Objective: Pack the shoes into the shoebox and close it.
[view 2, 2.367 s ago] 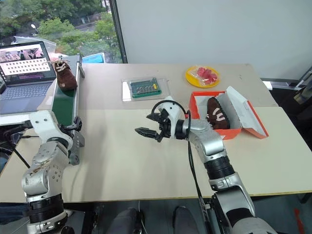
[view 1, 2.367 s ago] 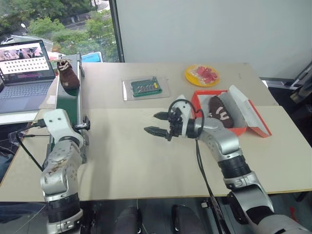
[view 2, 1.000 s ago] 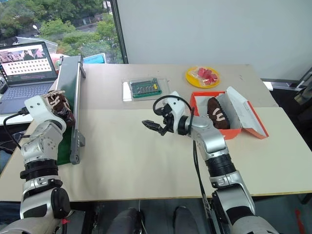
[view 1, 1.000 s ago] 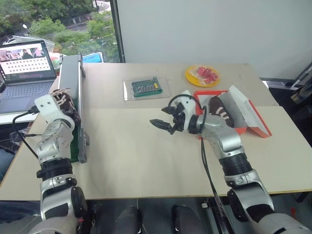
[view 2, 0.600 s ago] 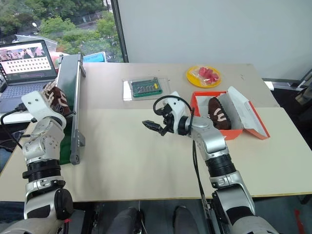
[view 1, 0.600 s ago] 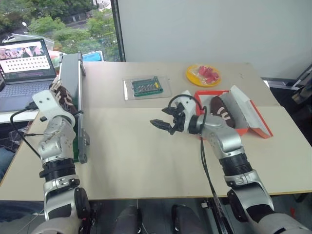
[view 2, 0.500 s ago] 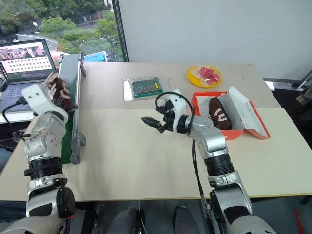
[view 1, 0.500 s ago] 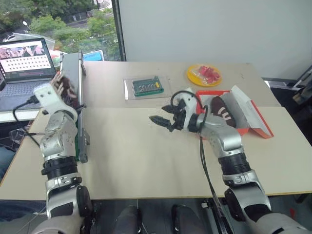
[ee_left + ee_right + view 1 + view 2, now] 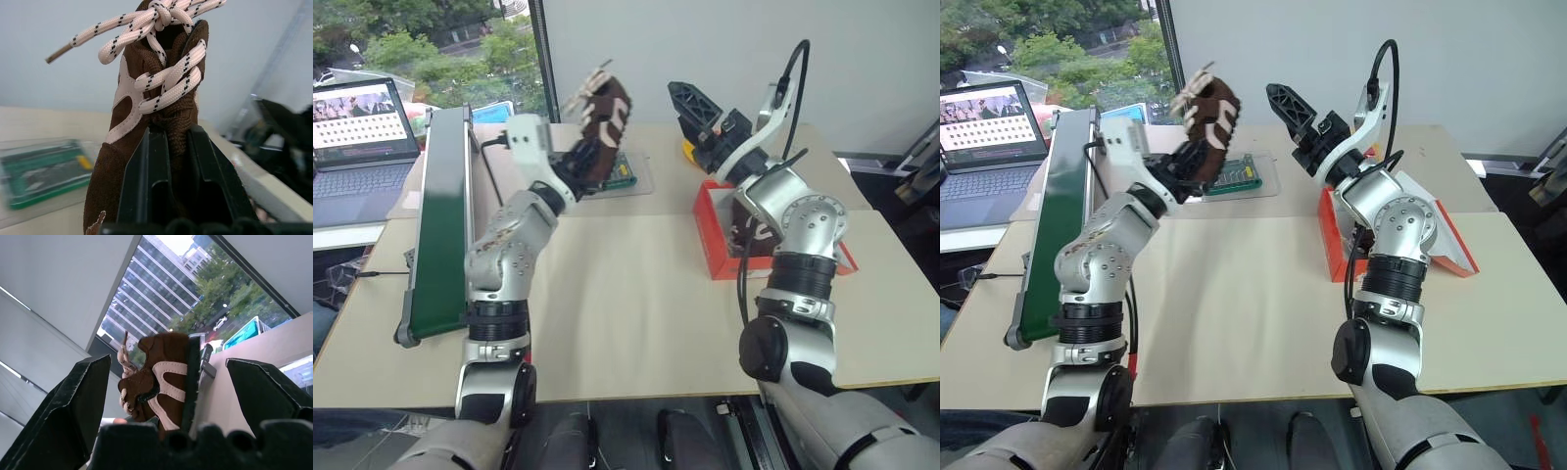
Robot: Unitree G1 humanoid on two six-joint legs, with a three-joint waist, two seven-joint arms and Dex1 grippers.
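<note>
My left gripper [image 9: 176,134] is shut on the toe end of a dark brown shoe [image 9: 605,110] with cream laces. It holds the shoe in the air, toe down, over the back of the table. My right gripper [image 9: 703,119] is raised beside it on the right, open and empty, with the held shoe [image 9: 164,377] seen between its fingers. The orange-red shoebox [image 9: 713,257] sits open on the table under my right arm. A second brown shoe [image 9: 744,230] lies inside it, mostly hidden by the arm.
A long green conveyor belt [image 9: 440,225] runs along the table's left side, with a laptop [image 9: 357,127] beyond it. A clear tray with a green board [image 9: 628,178] lies behind the held shoe. A yellow plate [image 9: 688,150] peeks out behind my right gripper.
My left gripper closed on the shoe at the conveyor, lifted it and swung it right toward the table's middle. My right gripper rose from the table and turned upward, still open.
</note>
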